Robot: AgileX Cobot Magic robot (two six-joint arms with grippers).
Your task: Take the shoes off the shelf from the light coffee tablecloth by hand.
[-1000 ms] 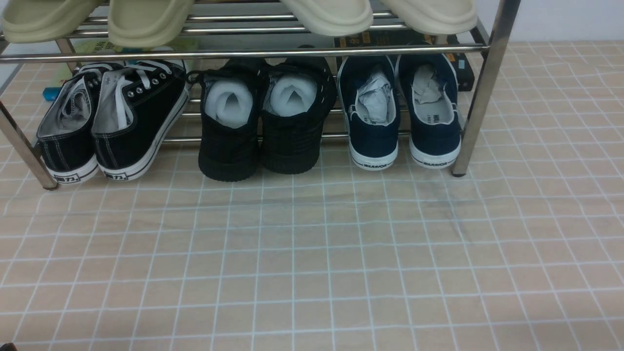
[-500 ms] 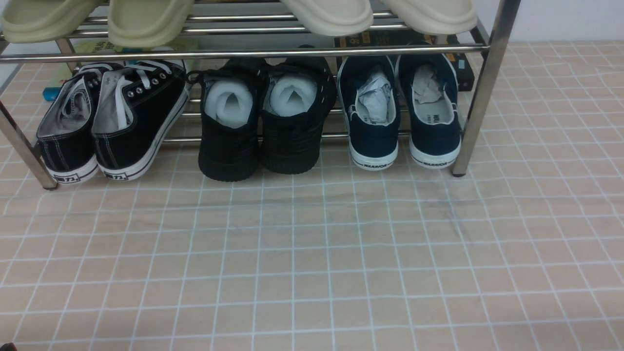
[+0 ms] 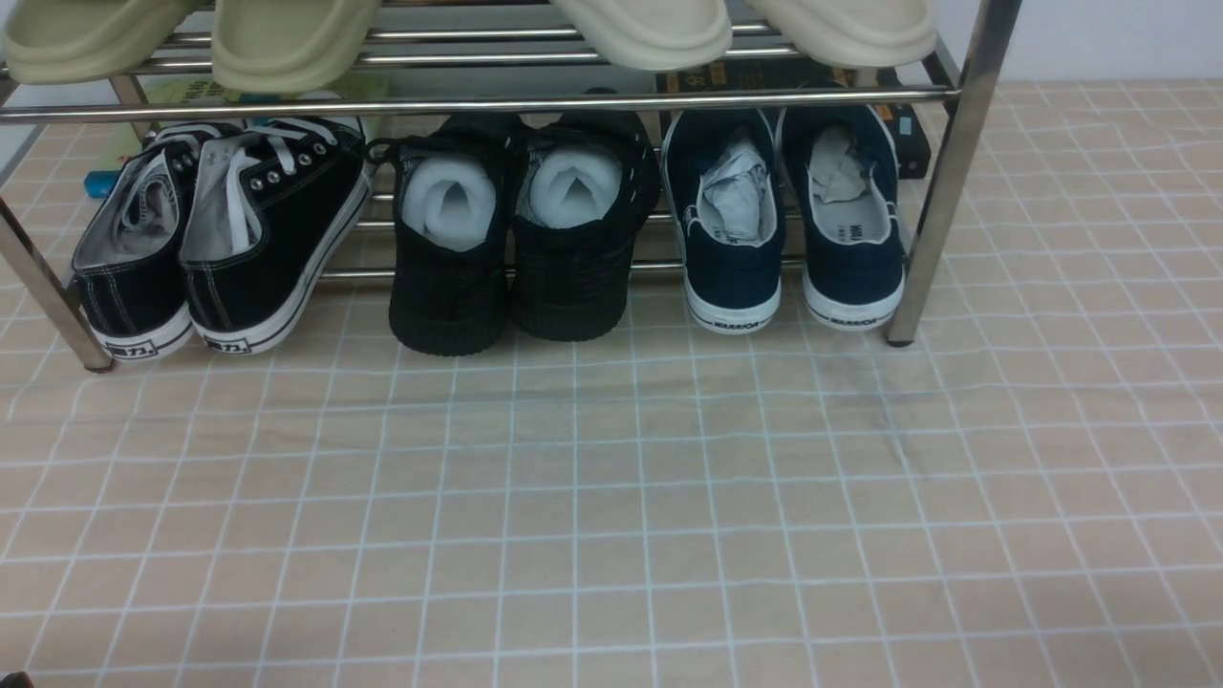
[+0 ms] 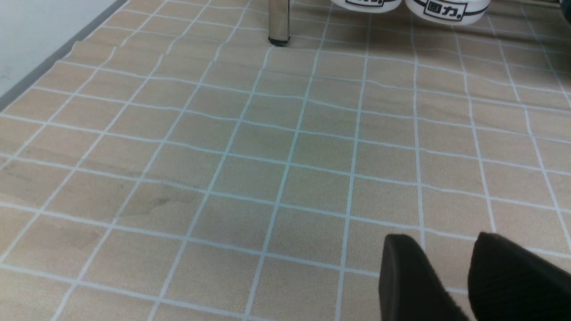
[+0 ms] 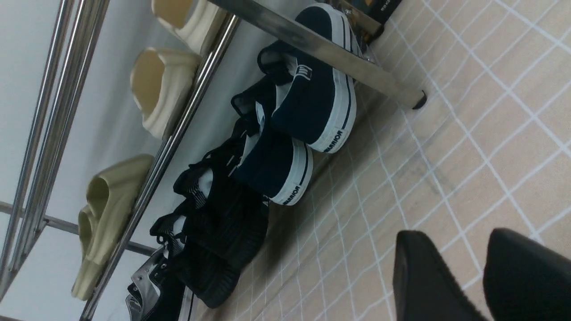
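Note:
The shoes, a navy pair with white soles, stand heels out at the right end of the shelf's lower tier: the left one (image 3: 731, 229) and the right one (image 3: 850, 225), both stuffed with paper. The right wrist view shows them too (image 5: 312, 102). The chrome shelf (image 3: 941, 182) stands on the light coffee tablecloth (image 3: 611, 497). Neither gripper shows in the front view. My left gripper (image 4: 439, 238) hovers over bare cloth, open, nothing between its fingers. My right gripper (image 5: 455, 236) is open too and empty, well short of the navy pair.
Black lace-up sneakers (image 3: 220, 239) and all-black shoes (image 3: 521, 239) share the lower tier. Beige slippers (image 3: 287, 38) and cream slippers (image 3: 650, 29) sit on the upper tier. A black box (image 3: 908, 134) lies behind the rack. The shelf's leg (image 3: 903, 325) stands right beside the navy pair.

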